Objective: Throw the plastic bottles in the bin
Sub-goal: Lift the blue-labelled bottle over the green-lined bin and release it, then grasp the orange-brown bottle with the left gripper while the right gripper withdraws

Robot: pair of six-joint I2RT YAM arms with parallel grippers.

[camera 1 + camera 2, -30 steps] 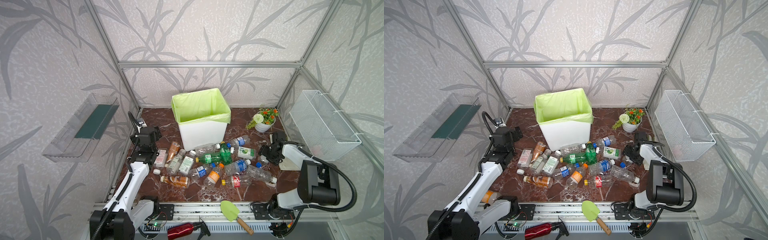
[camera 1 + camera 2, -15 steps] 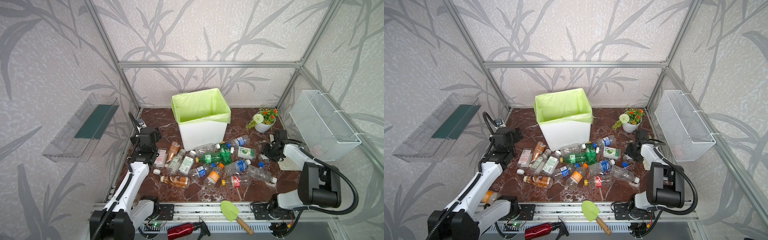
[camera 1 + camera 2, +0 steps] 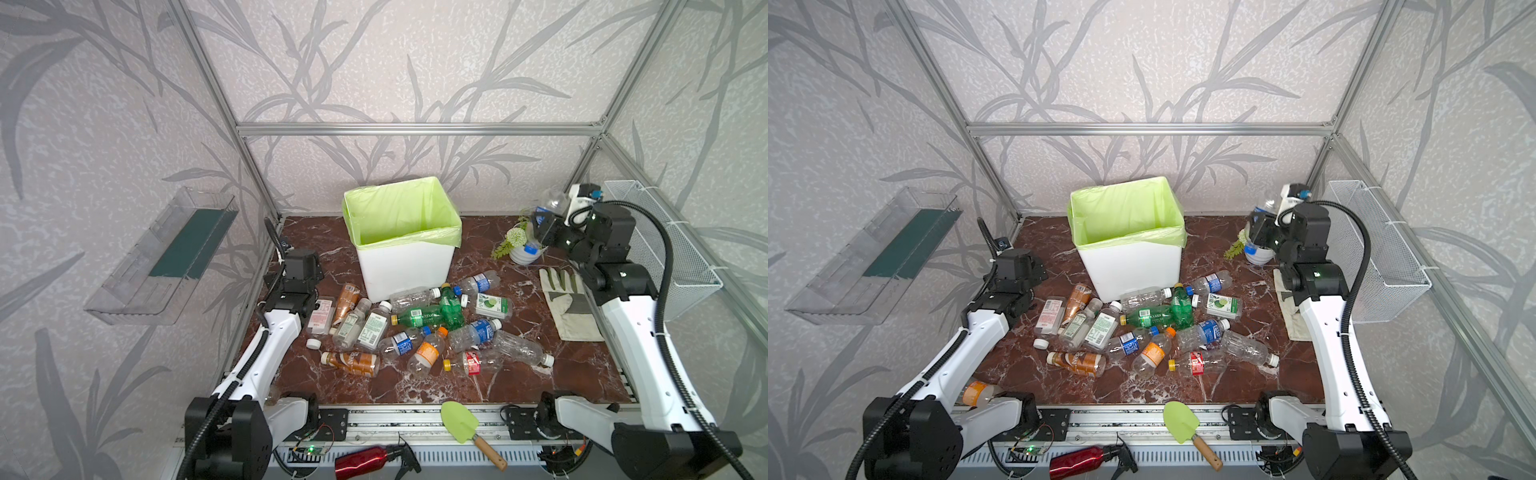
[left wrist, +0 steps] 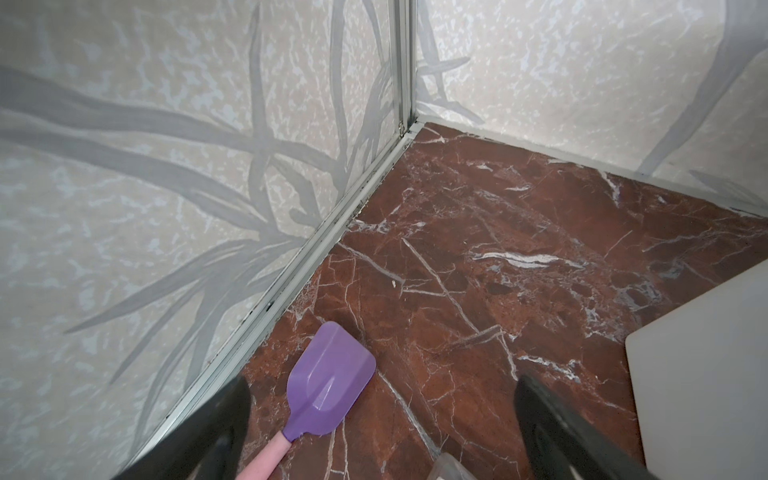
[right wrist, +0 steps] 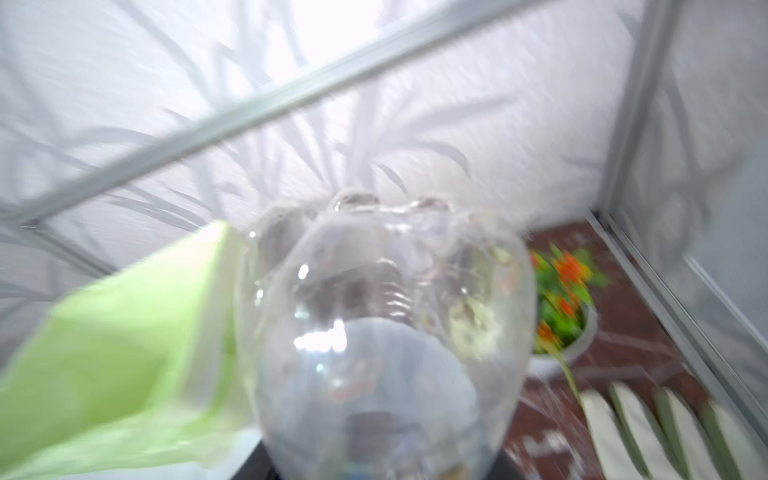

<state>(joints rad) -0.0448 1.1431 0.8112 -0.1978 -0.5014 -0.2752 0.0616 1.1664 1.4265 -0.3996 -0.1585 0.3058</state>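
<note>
The bin (image 3: 403, 270) (image 3: 1129, 272), white with a light-green bag over its rim, stands at the back middle. Several plastic bottles (image 3: 419, 320) (image 3: 1154, 328) lie in a heap in front of it, two of them green and two brown. My right gripper (image 3: 544, 226) (image 3: 1260, 228) is raised at the back right, above the flower pot, shut on a clear bottle (image 3: 550, 199) (image 5: 386, 324) whose base fills the right wrist view. My left gripper (image 4: 384, 436) (image 3: 299, 262) stands open and empty, low near the back-left corner.
A purple spatula (image 4: 328, 374) lies on the floor between the left fingers. A flower pot (image 3: 521, 251), a work glove (image 3: 567, 303) and a wire basket (image 3: 660, 249) are on the right. A clear tray (image 3: 166, 257) hangs left. A green trowel (image 3: 461, 419) and a red spray bottle (image 3: 365, 461) lie in front.
My right gripper has shut on a clear bottle at the pile's right side and lifted it up and back, to above the flower pot. The left arm has shifted a little.
</note>
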